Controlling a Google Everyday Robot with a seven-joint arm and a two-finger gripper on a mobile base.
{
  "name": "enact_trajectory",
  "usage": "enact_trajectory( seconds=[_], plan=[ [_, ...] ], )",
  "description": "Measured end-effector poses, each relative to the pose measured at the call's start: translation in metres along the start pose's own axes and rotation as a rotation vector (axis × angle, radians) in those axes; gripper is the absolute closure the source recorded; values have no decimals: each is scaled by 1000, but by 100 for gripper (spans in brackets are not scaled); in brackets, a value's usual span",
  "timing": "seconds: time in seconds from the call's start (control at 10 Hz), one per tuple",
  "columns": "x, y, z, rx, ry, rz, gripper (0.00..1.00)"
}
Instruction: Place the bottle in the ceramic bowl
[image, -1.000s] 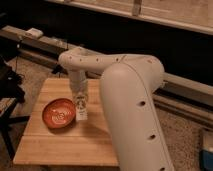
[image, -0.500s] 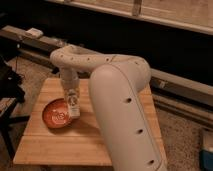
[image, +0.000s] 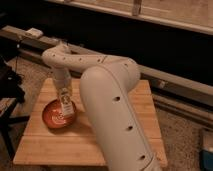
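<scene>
At the left of the wooden tabletop (image: 125, 145) sits the ceramic bowl (image: 54, 116), orange-red and shallow, with a paler pattern at its centre. Directly over its right half hangs the gripper (image: 65, 104), and its fingers are opening to release the bottle (image: 66, 106), which we see roughly upright with its pale body dropping toward the bowl's inside. We cannot tell whether the bottle's lower end already touches the glaze or hangs just above it.

We judge the step in hand to be the set-down. To do it well, one keeps the bottle inside the rim, nudges it a little toward the bowl's centre, and lowers it until the base bears on the bowl floor before letting go. Since the bottle is slim and tall against a shallow bowl, we would expect it to tip once freed; tilting it leftward first, so it lies across the bowl, looks safer than dropping it upright near the right rim, where it could roll out onto the tabletop.

Further right, the arm (image: 110, 100) fills the middle of the view: its bulky white upper link rises from the lower foreground, bends at an elbow above the tabletop's far edge, and the forearm reaches back left, then turns straight down at the wrist over the bowl.
</scene>
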Motion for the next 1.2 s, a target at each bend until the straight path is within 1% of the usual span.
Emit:
enact_trajectory(
  seconds=[0.3, 0.4, 0.5, 1.2],
  plan=[
    [-5, 13, 4, -9, 1, -48, 24],
    [-5, 16, 5, -19, 4, -65, 20],
    [-5, 18, 5, -27, 5, -74, 20],
    [-4, 17, 6, -28, 6, -72, 20]
  ],
)
